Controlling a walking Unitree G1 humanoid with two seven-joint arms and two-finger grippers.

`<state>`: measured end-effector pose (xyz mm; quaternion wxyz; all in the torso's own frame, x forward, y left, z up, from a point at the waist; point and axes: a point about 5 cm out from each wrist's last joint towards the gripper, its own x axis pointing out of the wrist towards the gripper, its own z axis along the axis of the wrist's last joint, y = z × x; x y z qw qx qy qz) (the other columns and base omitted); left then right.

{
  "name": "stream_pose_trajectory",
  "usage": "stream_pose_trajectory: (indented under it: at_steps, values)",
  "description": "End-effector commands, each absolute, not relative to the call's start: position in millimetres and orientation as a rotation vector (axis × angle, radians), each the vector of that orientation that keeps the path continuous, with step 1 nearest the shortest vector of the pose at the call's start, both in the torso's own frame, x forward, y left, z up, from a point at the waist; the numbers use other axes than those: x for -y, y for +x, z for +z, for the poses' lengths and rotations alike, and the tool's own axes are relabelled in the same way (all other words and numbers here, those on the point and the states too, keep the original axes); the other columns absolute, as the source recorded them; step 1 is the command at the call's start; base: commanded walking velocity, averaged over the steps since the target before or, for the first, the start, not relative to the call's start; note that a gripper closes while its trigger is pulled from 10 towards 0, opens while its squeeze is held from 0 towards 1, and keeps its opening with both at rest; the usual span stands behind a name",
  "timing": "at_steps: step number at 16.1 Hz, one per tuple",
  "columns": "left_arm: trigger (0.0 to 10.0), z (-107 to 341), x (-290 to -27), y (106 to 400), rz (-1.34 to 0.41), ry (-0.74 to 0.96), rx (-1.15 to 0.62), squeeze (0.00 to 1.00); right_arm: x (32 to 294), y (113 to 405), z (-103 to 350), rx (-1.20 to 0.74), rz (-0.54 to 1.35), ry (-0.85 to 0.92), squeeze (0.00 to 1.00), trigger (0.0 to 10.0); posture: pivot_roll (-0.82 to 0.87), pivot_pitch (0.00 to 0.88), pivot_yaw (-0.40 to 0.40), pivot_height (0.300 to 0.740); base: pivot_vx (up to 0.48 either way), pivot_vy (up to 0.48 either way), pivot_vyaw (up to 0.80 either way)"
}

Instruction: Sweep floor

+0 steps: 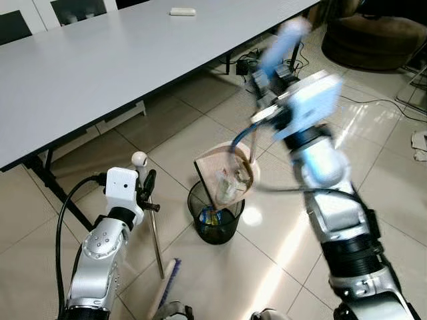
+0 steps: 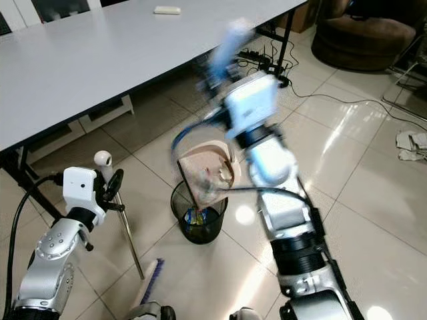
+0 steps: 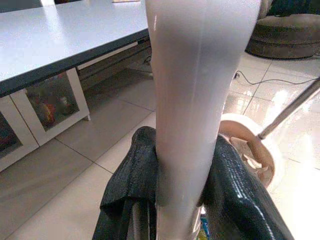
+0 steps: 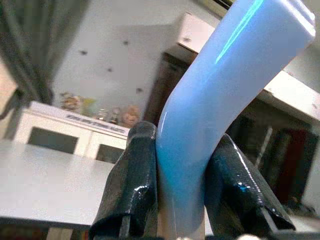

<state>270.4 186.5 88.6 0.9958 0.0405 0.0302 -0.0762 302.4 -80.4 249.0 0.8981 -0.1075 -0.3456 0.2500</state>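
- Stretching across the upper left, a long grey surface [image 1: 100, 60] carries a small white object [image 1: 182, 11] near its far end.
- Tiled floor [image 1: 280, 247] runs beneath it, with a dark round seat [image 1: 373, 40] at the far right, cables [image 1: 373, 103] trailing nearby and crumpled paper [image 1: 419, 143] at the right edge.
- Right arm reaches forward over the floor; its right claw [image 4: 182, 165] is clamped on the pale blue handle [image 1: 280, 43] of the dustpan [image 1: 227, 175].
- The dustpan is tipped over a black mesh waste bin [image 1: 215, 215], with scraps of litter lying on its tray just above the bin's mouth.
- Left arm sits low at the left; its left claw [image 3: 182, 175] is closed around the pale upper grip of the broom [image 1: 155, 237].
- The broom's metal shaft slants down to the floor just left of the bin, ending in a brush head [image 1: 165, 287] with purple bristles.
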Motion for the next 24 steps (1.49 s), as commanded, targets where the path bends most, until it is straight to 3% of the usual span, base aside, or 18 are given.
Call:
stream_pose_trajectory:
  at_steps: [1, 8, 16, 21, 22, 24]
  values:
    - [10.0, 96.3, -185.9, 271.6, -0.153, 0.099, -0.031, 0.0, 76.6, 292.7, 261.7, 0.821, 0.546, -0.255, 0.0, 10.0, -0.01, 0.085, 0.034, 0.74, 0.0, 0.0, 0.0]
    - [10.0, 96.1, -184.4, 272.7, -0.148, 0.093, -0.031, 0.0, 51.2, 279.1, 240.6, 0.825, 0.715, -0.409, 0.0, 10.0, -0.01, 0.092, 0.032, 0.74, 0.0, 0.0, 0.0]
    - [10.0, 91.7, -184.4, 273.5, -0.134, 0.072, -0.056, 0.0, 53.4, 281.1, 240.9, 0.863, 0.698, -0.495, 0.0, 10.0, -0.01, 0.073, 0.019, 0.74, 0.0, 0.0, 0.0]
    - [10.0, 109.6, -177.4, 293.4, -0.14, 0.087, -0.041, 0.0, 102.2, 297.6, 291.2, 0.902, 0.335, -0.307, 0.0, 10.0, 0.0, 0.054, 0.027, 0.74, 0.0, 0.0, 0.0]
    - [10.0, 127.7, -170.4, 301.4, -0.151, 0.087, 0.012, 0.0, 130.2, 305.8, 302.5, 0.844, 0.182, -0.142, 0.0, 10.0, 0.0, 0.048, 0.02, 0.74, 0.0, 0.0, 0.0]
    - [10.0, 139.0, -162.9, 304.6, -0.182, 0.084, 0.041, 0.0, 140.4, 306.7, 307.1, 0.825, 0.156, -0.043, 0.0, 10.0, 0.0, 0.047, 0.017, 0.74, 0.0, 0.0, 0.0]
